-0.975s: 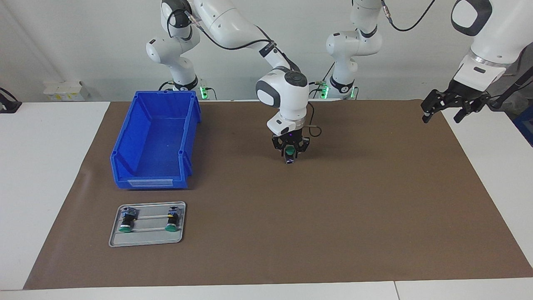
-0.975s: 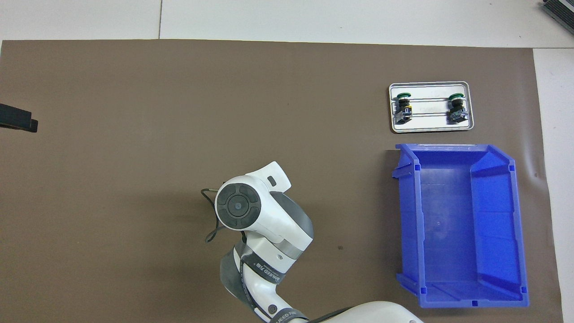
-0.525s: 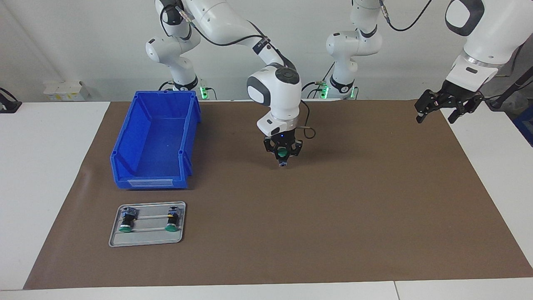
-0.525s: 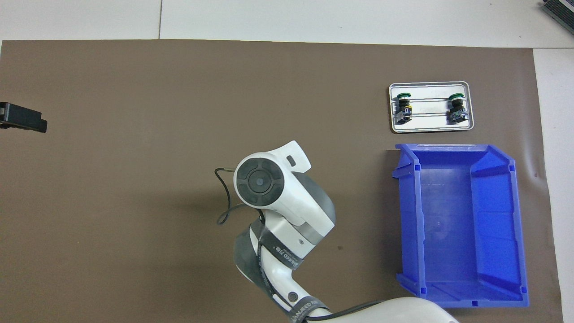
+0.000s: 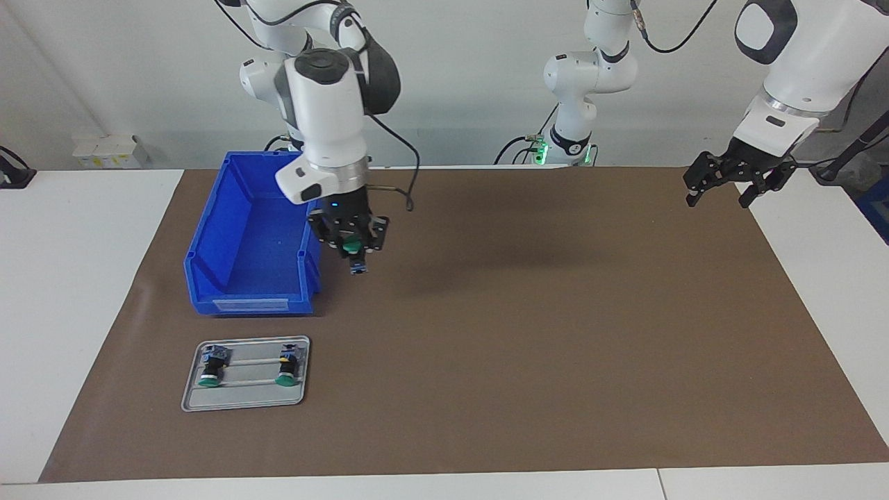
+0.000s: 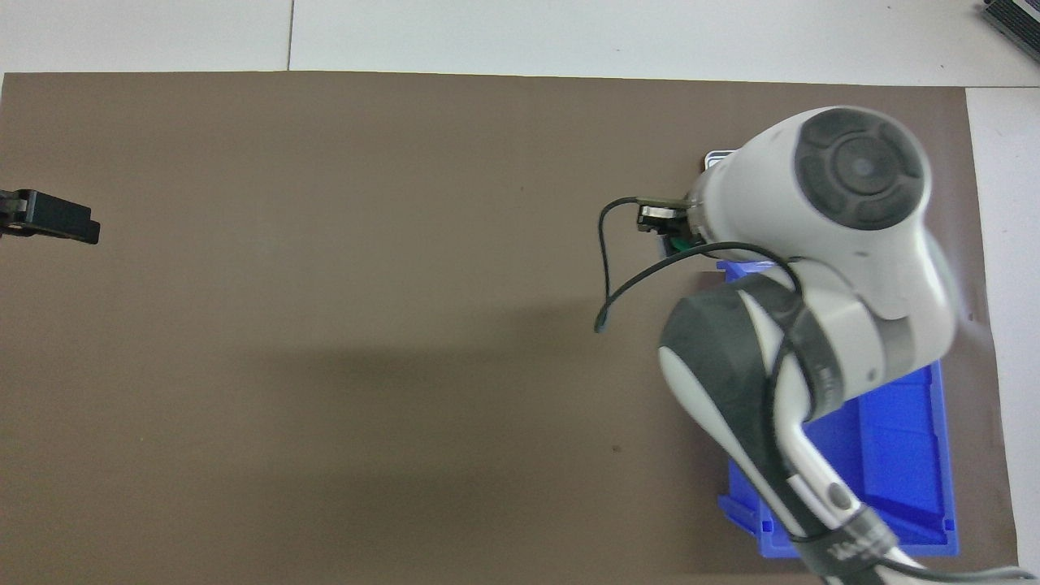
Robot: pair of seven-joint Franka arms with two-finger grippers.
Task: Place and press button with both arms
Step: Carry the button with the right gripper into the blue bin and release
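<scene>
Button point(image 5: 353, 246) sits clenched in the right gripper point(image 5: 355, 258), up in the air just beside the blue bin point(image 5: 257, 236), over the brown mat point(image 5: 521, 333) at the bin's wall. Two more buttons lie on the grey tray point(image 5: 244, 399), farther from the robots than the bin. The left gripper point(image 5: 719, 187) hangs over the mat's edge, fingers spread, holding nothing.

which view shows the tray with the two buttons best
The facing view. There the tray lies in plain sight on the mat, farther from the robots than the blue bin, with both buttons on it. In the overhead view the right arm hides nearly all of it; only a corner shows.
</scene>
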